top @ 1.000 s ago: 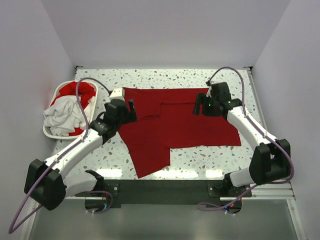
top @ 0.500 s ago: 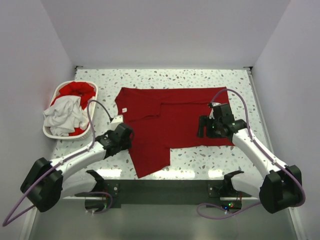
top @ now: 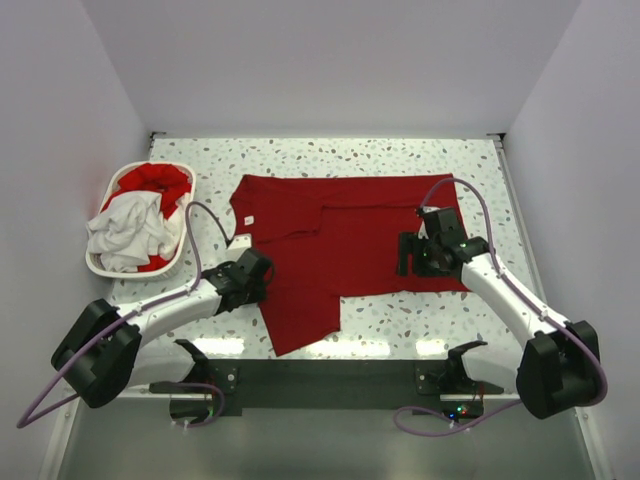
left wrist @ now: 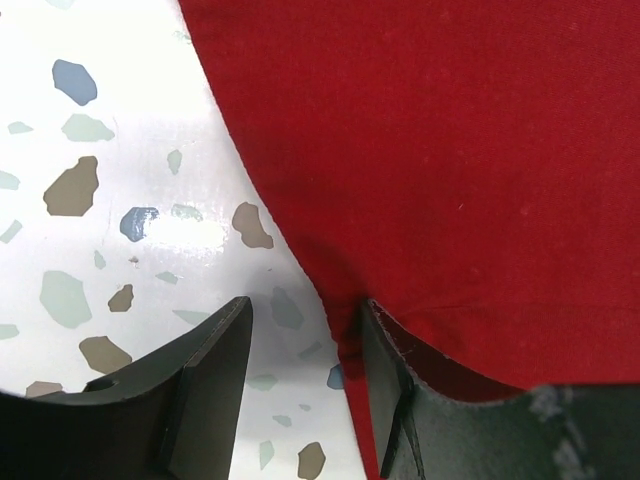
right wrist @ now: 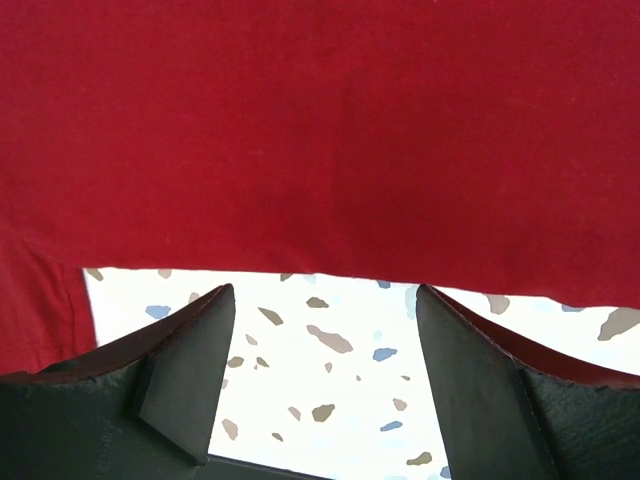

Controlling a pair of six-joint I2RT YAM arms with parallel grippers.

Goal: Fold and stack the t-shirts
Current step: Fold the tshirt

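A deep red t-shirt [top: 345,235] lies spread flat on the speckled table, with a small white neck label [top: 250,220] near its far left corner. My left gripper [top: 258,273] is low at the shirt's left edge. In the left wrist view this gripper [left wrist: 306,305] is open, and the shirt's edge [left wrist: 345,340] runs between the fingers, close against the right one. My right gripper [top: 406,252] is over the shirt's near right part. In the right wrist view it [right wrist: 324,290] stands open above bare table, just short of the hem [right wrist: 330,265].
A white laundry basket [top: 100,264] stands at the left edge of the table. It holds a crumpled white t-shirt [top: 125,230] and another red one [top: 160,180]. A flap of the spread shirt [top: 300,320] reaches toward the near edge. Grey walls enclose the table.
Both arms have drawn back from the shirt's far corners toward its near side. The left gripper's jaws have narrowed around the shirt's left edge. The right jaws keep the same width.
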